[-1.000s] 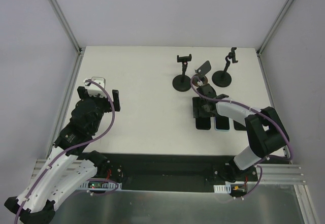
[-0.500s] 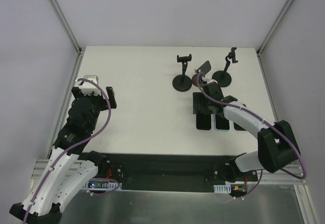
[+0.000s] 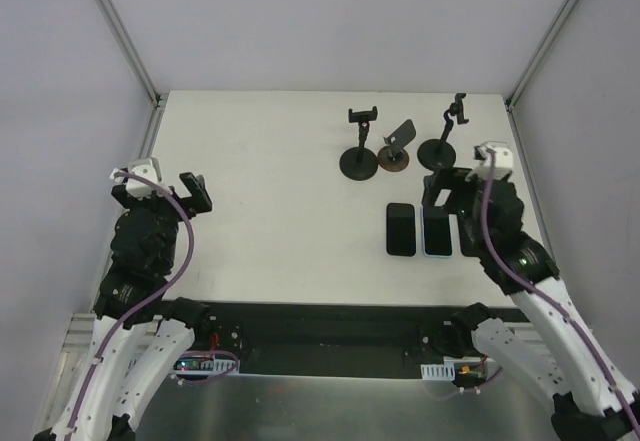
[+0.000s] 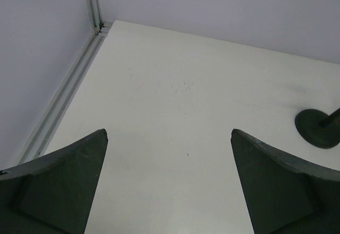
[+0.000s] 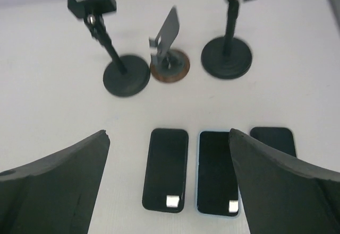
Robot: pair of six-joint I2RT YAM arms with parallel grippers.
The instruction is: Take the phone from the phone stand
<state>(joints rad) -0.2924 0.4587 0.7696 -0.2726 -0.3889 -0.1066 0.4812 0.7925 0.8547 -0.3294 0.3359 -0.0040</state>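
Three phones lie flat in a row on the white table (image 3: 280,181): a black phone (image 3: 401,229) (image 5: 166,169), a blue-edged phone (image 3: 437,233) (image 5: 217,171), and a dark phone (image 5: 272,138) partly hidden by my right finger. Behind them stand three phone stands, none holding a phone: a black clamp stand (image 3: 358,151) (image 5: 122,72), a brown-based plate stand (image 3: 395,154) (image 5: 169,59) and a second black clamp stand (image 3: 442,144) (image 5: 227,53). My right gripper (image 3: 458,189) (image 5: 169,133) hangs open above the phones, holding nothing. My left gripper (image 3: 160,186) (image 4: 169,132) is open over bare table at the far left.
Grey enclosure walls and aluminium rails (image 3: 130,186) border the table on the left, back and right. In the left wrist view a black stand base (image 4: 317,128) shows at the right edge. The arm bases sit on the black bar (image 3: 320,336) at the near edge.
My right gripper opened fully, left the black phone flat on the table and rose. My left arm pulled back toward the left edge.
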